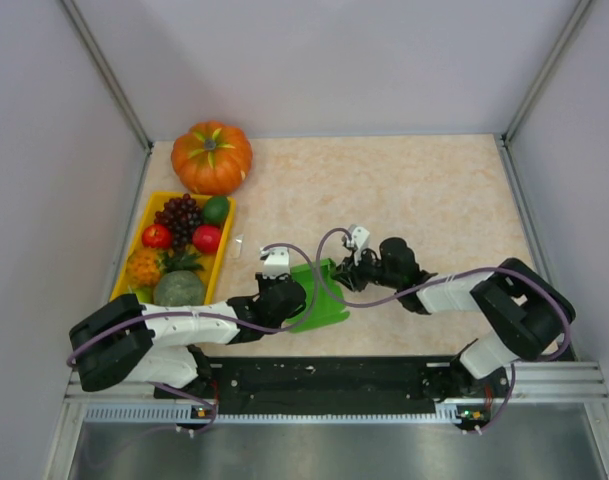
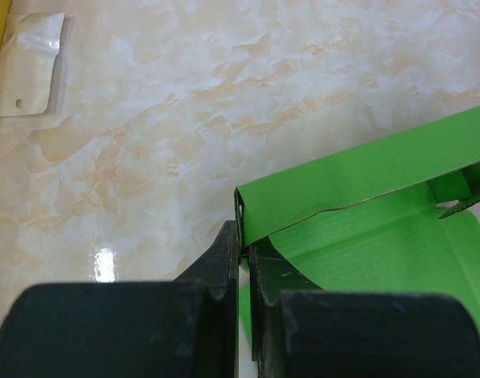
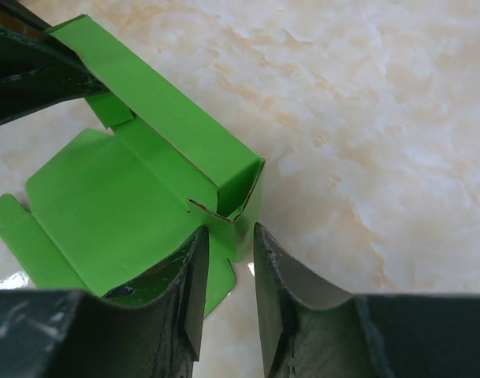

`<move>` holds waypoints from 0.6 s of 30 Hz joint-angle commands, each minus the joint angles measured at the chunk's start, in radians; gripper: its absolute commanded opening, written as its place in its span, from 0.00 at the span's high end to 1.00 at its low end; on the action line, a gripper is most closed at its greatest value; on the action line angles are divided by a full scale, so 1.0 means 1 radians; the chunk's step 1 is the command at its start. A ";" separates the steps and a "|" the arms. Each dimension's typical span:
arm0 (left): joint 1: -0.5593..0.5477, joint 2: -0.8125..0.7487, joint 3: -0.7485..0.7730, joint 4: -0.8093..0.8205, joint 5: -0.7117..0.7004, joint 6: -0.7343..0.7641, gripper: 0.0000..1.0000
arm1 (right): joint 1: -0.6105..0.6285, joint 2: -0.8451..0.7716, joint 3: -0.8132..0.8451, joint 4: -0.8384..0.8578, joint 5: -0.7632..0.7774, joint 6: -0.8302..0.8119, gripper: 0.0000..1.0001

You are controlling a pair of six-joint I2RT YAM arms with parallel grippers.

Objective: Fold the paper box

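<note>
The paper box [image 1: 327, 305] is a bright green card, partly folded, lying on the table near the front between both arms. One long side wall stands up, folded double, and the base panel lies flat [image 3: 106, 213]. My left gripper [image 1: 302, 290] is shut on one end of that raised wall [image 2: 366, 177]; in its own wrist view the left gripper [image 2: 243, 246] pinches the card's corner. My right gripper [image 3: 230, 232] is at the wall's other end. Its jaws stand a little apart, with the box's corner flap between the tips. The left fingers [image 3: 27, 71] show at the top left.
An orange pumpkin [image 1: 212, 157] sits at the back left. In front of it a yellow tray [image 1: 132, 250] holds grapes, apples and other fruit. A small white plastic piece [image 1: 238, 246] lies beside the tray, and shows again as a white slip [image 2: 27, 67]. Grey walls close in the table.
</note>
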 commanded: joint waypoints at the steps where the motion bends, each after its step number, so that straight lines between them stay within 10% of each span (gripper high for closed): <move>1: -0.002 0.000 0.009 0.039 0.000 0.014 1.00 | -0.002 0.026 0.046 0.077 -0.096 -0.027 0.72; 18: -0.002 0.009 0.026 0.041 0.030 0.006 1.00 | 0.176 0.094 0.032 0.244 0.358 -0.036 0.85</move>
